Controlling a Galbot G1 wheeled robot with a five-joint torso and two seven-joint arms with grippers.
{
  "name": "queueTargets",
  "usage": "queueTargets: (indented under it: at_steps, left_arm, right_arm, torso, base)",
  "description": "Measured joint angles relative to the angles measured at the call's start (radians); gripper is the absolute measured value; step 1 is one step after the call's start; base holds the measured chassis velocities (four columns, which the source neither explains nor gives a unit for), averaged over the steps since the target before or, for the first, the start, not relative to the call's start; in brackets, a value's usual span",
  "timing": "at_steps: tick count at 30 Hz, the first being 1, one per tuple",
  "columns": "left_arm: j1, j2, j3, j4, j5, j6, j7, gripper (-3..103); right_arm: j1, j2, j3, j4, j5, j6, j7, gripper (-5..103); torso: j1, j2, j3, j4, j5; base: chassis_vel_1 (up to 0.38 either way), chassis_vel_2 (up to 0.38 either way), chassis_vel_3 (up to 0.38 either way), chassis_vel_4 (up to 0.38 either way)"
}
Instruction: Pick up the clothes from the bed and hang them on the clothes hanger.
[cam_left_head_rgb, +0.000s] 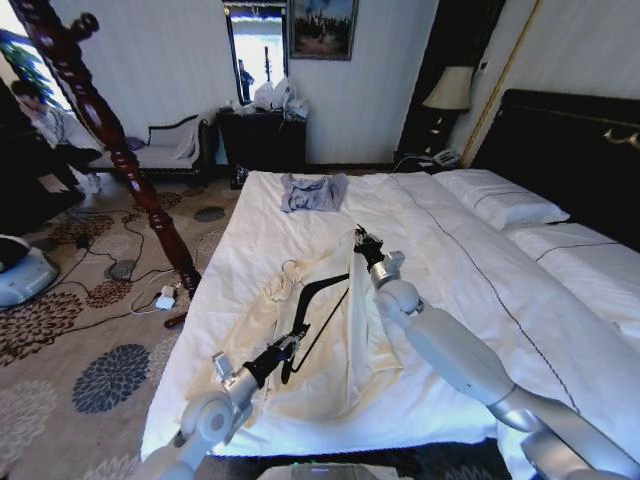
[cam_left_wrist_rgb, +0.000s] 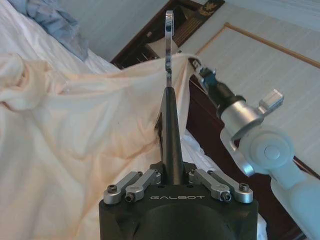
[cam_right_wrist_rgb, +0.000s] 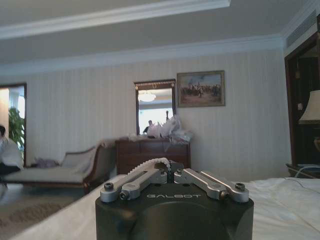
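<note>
The cream clothes (cam_left_head_rgb: 330, 345) lie spread on the white bed (cam_left_head_rgb: 450, 260), near its foot. My left gripper (cam_left_head_rgb: 283, 350) is shut on the black clothes hanger (cam_left_head_rgb: 325, 283), which points up over the garment. In the left wrist view the hanger (cam_left_wrist_rgb: 171, 130) rises from my left gripper (cam_left_wrist_rgb: 172, 172) to its metal hook (cam_left_wrist_rgb: 169, 45), with the clothes (cam_left_wrist_rgb: 75, 130) draped beside and behind it. My right gripper (cam_left_head_rgb: 362, 243) is shut on the garment's upper edge and holds it lifted off the duvet. A bit of ribbed cream fabric (cam_right_wrist_rgb: 150, 164) shows in my right gripper (cam_right_wrist_rgb: 170, 172).
A small grey-blue garment (cam_left_head_rgb: 313, 192) lies farther up the bed, with white pillows (cam_left_head_rgb: 500, 200) at the dark headboard. A reddish-brown wooden post (cam_left_head_rgb: 110, 140) stands left of the bed over cables on the carpet. A dark dresser (cam_left_head_rgb: 262, 140) and a chaise stand at the far wall.
</note>
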Motion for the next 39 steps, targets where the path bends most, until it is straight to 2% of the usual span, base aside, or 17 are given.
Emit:
queueTargets:
  at_steps: [10, 16, 18, 23, 27, 39]
  left_arm:
    - [-0.020, -0.008, 0.022, 0.007, 0.007, -0.002, 0.002, 18]
    - [-0.035, -0.014, 0.046, -0.017, 0.008, 0.000, 0.017, 18]
    - [-0.052, -0.026, 0.059, -0.017, 0.009, 0.001, 0.022, 18]
    - [-0.071, -0.046, 0.089, -0.015, 0.013, 0.006, 0.031, 18]
    - [-0.066, -0.039, 0.104, -0.018, 0.036, 0.006, 0.045, 18]
    - [-0.046, -0.018, 0.065, 0.011, 0.039, 0.000, 0.045, 18]
  right_arm:
    - [0.005, -0.010, 0.011, 0.075, 0.089, 0.059, -0.036, 1]
    - [-0.011, -0.022, 0.005, 0.084, 0.121, 0.095, -0.092, 1]
    - [-0.019, -0.028, 0.012, 0.094, 0.171, 0.105, -0.109, 1]
    - [-0.022, -0.038, 0.025, 0.093, 0.220, 0.138, -0.156, 1]
    - [-0.023, -0.048, 0.045, 0.053, 0.223, 0.171, -0.208, 1]
    - [-0.036, -0.069, 0.121, 0.048, 0.245, 0.176, -0.250, 1]
  torso:
    - [0.000, 0.000, 0.000, 0.0002, -0.0002]
    - [0.000, 0.000, 0.000, 0.0000, 0.0000]
    - [0.000, 0.000, 0.000, 0.0001, -0.0001]
    - [0.000, 0.000, 0.000, 0.0000, 0.0000]
    - [0.000, 0.000, 0.000, 0.0000, 0.0000]
    - [0.000, 0.000, 0.000, 0.0001, -0.0001]
  base:
    - [0.000, 0.000, 0.000, 0.000]
    - [0.000, 0.000, 0.000, 0.000]
    - [0.000, 0.000, 0.000, 0.000]
    - [0.000, 0.000, 0.000, 0.000]
    - [0.000, 0.000, 0.000, 0.000]
    - [0.000, 0.000, 0.000, 0.000]
